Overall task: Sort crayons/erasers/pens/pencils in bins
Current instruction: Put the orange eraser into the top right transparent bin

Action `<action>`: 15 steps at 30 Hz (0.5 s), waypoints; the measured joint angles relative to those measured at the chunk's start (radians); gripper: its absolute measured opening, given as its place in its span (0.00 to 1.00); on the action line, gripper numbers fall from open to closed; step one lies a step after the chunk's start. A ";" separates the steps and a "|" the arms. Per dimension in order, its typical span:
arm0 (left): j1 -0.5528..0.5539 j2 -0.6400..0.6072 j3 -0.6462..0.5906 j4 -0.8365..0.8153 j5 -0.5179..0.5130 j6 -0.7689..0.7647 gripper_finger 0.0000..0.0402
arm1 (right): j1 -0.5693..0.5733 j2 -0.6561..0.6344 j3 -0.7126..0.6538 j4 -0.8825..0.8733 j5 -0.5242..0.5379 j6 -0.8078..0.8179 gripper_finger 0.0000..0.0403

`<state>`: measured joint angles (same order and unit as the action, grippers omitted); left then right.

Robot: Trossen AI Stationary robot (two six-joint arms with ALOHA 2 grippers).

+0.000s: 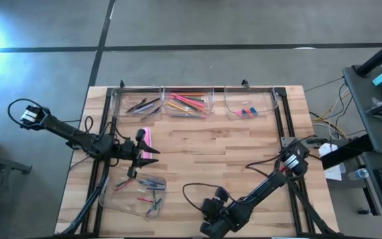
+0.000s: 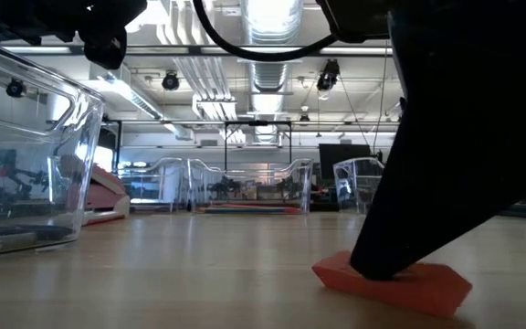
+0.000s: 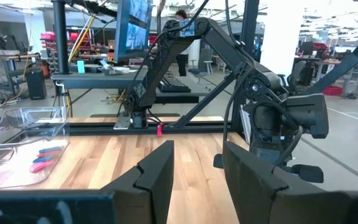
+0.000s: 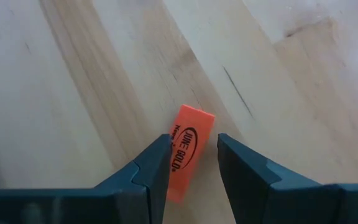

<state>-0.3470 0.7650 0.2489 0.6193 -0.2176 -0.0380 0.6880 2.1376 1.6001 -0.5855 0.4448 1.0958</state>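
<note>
An orange eraser [image 4: 194,127] with black print lies flat on the wood near the table's front edge, and also shows in the low view [image 2: 409,283]. My right gripper [image 4: 194,152] is open and slants down over it, one finger on each side; the arm hides the eraser from above [image 1: 209,219]. My left gripper [image 3: 197,168] hovers open and empty at the table's left [image 1: 138,158]. Three clear bins stand along the far edge, holding pens [image 1: 141,104], pencils [image 1: 188,103] and erasers [image 1: 247,109]. A fourth bin [image 1: 138,192] at the near left holds crayons. My right gripper comes at the eraser slanting down from above, its fingers along the eraser's two long sides. One finger [image 4: 157,165] overlaps a long edge [image 4: 178,155]. In the low view a fingertip [image 2: 382,260] stands at the eraser's top face. Whether it touches, I cannot tell. The eraser lies flat on the table.
A pink block [image 1: 148,141] lies on the table beside my left gripper. A black frame rail [image 1: 284,119] runs along the table's right side. Bare wood [image 1: 231,153] stretches across the middle, between the far bins and my right arm.
</note>
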 joint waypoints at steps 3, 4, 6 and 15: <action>0.000 0.000 0.000 0.000 0.000 0.000 0.31 | -0.001 0.001 0.006 0.020 -0.007 -0.008 0.32; 0.000 0.000 0.000 0.000 0.000 0.000 0.31 | -0.002 0.004 0.013 0.022 -0.012 -0.014 0.32; 0.000 0.000 0.000 0.000 0.000 0.000 0.31 | -0.002 0.008 0.024 0.015 -0.019 -0.022 0.32; 0.000 0.000 0.000 0.000 0.000 0.001 0.31 | -0.003 0.008 0.030 0.014 -0.029 -0.023 0.32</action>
<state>-0.3470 0.7650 0.2489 0.6193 -0.2180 -0.0372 0.6853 2.1452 1.6299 -0.5713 0.4156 1.0729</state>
